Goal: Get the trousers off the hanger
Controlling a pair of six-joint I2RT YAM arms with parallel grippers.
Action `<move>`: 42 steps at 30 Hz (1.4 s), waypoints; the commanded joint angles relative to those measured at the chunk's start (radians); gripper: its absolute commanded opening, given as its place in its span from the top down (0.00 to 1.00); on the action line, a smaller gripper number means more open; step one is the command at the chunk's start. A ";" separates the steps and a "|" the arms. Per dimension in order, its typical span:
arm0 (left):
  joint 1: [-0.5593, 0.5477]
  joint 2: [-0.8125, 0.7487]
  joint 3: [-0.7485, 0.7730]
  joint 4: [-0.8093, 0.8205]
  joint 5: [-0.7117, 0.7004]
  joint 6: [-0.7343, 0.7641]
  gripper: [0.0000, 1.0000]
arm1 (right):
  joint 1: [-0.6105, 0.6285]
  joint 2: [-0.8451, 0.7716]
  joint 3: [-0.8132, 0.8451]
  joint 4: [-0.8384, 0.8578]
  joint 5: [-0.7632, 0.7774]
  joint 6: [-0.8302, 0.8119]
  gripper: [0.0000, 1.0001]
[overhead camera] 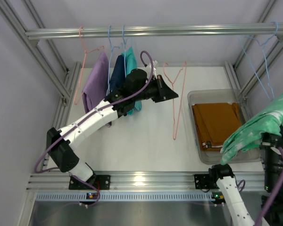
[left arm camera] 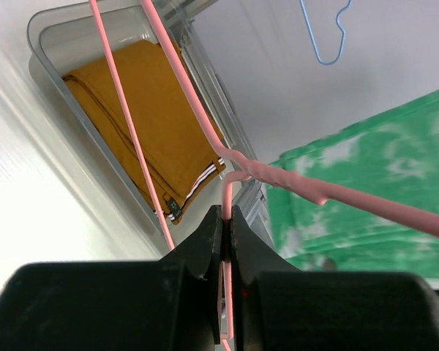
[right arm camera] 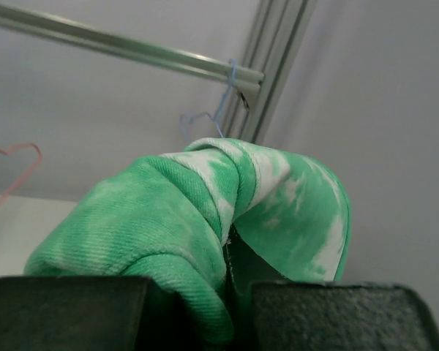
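**Green trousers in the air, orange pair in the bin**

A white surface (overhead camera: 146,136) sits inside a frame of metal bars, with pale walls all round. A rail (overhead camera: 155,31) crosses the far side. On its left part hang a lilac pair (overhead camera: 96,80) and a teal pair (overhead camera: 130,59), with a dark blue cloth between them. A bare blue hanger hangs at the far right.

A clear bin (overhead camera: 193,101) stands on the right of the surface, and the orange trousers (overhead camera: 217,122) lie folded inside it – the pale hem stripe shows at the near end.

The left end effector (left arm camera: 225,219) has its fingers pressed together on the wire of a pink hanger (overhead camera: 177,101). The hanger carries no cloth and hangs over the middle of the surface, just left of the bin.

The right end effector (right arm camera: 230,278) pinches a bunched fold of the green trousers (overhead camera: 259,127). They are held up in the air over the bin's near right corner – well apart from the pink hanger and on no hanger.
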 commanded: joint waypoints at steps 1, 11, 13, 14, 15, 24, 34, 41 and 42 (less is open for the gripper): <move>0.014 -0.059 0.008 0.039 -0.011 0.026 1.00 | -0.085 -0.048 -0.048 0.004 0.037 -0.062 1.00; 0.042 -0.076 0.007 0.039 0.001 0.006 1.00 | -0.306 -0.053 -0.212 -0.059 0.077 -0.021 1.00; 0.045 -0.081 0.007 0.039 0.001 0.003 1.00 | -0.325 -0.021 -0.275 -0.065 0.164 -0.001 1.00; 0.046 -0.084 0.007 0.042 0.001 0.001 1.00 | -0.336 -0.007 -0.292 -0.072 0.225 0.026 1.00; 0.049 -0.084 0.008 0.041 0.001 0.000 1.00 | -0.337 0.007 -0.330 -0.075 0.247 0.037 1.00; 0.063 -0.070 0.033 0.043 0.012 -0.005 1.00 | -0.339 0.038 -0.483 0.112 0.016 0.111 1.00; 0.080 -0.055 0.033 0.043 0.024 -0.008 1.00 | -0.305 0.390 -0.514 0.282 -0.049 0.308 1.00; 0.085 -0.055 0.021 0.049 0.041 0.003 1.00 | -0.198 0.599 -0.534 0.408 -0.059 0.379 0.88; 0.085 -0.055 0.020 0.049 0.043 0.003 1.00 | -0.189 0.621 -0.530 0.416 -0.067 0.387 0.84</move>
